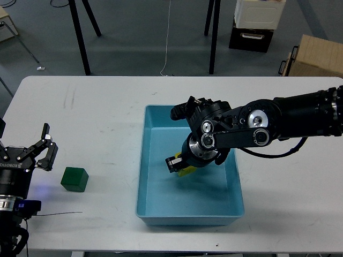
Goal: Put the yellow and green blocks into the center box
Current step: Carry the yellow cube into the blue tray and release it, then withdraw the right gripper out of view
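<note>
The blue box (144,160) sits at the table's middle. My right gripper (178,164) reaches in from the right and is low inside the box, shut on the yellow block (187,170), which shows only as a small yellow edge under the fingers. The green block (74,179) rests on the table left of the box. My left gripper (44,147) is open and empty, a little left of and above the green block.
The white table (96,118) runs to a front edge near the bottom of the view. Beyond its far edge stand black stand legs (80,37), a cardboard box (316,56) and a white and black case (257,21) on the floor.
</note>
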Controlling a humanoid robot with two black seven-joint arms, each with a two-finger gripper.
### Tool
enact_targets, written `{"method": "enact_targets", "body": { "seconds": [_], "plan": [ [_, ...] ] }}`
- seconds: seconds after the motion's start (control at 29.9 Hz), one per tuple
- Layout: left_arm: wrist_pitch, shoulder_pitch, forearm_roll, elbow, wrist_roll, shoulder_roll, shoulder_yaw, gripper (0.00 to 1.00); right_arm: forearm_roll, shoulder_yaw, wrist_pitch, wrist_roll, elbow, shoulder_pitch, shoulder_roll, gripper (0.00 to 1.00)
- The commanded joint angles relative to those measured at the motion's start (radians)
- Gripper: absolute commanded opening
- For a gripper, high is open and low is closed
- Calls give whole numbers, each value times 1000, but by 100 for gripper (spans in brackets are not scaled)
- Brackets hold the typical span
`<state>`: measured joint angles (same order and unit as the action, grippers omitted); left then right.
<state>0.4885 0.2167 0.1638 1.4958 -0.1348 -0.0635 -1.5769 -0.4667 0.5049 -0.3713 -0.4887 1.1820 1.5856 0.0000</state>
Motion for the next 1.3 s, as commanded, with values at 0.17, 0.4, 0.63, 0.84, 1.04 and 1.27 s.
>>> {"method": "enact_targets", "body": {
  "seconds": [0.17, 0.4, 0.63, 0.84, 1.04, 1.27],
  "plan": [
    [-4, -16, -1, 0, -3, -10, 0, 100, 173, -126, 0, 0, -200, 16, 0, 100],
    [0, -25, 0, 4, -8, -22, 0, 100, 439, -515, 8, 0, -315, -45, -205, 99],
    [-7, -45, 0, 3, -12, -73, 0, 100, 687, -851, 2, 0, -309, -147, -503, 100],
    [-7, -69, -1, 0, -16, -93, 1, 100, 827, -977, -117, 135, -288, -306, -835, 100],
    [-8, -79, -3, 0, -16, -108, 2, 100, 1061, -1098, -117, 309, -240, -636, -1002, 100],
    [-10, -80, -1, 1, -6, -110, 77, 100, 1186, -1152, -117, 303, -188, -776, -1006, 100]
  ]
}}
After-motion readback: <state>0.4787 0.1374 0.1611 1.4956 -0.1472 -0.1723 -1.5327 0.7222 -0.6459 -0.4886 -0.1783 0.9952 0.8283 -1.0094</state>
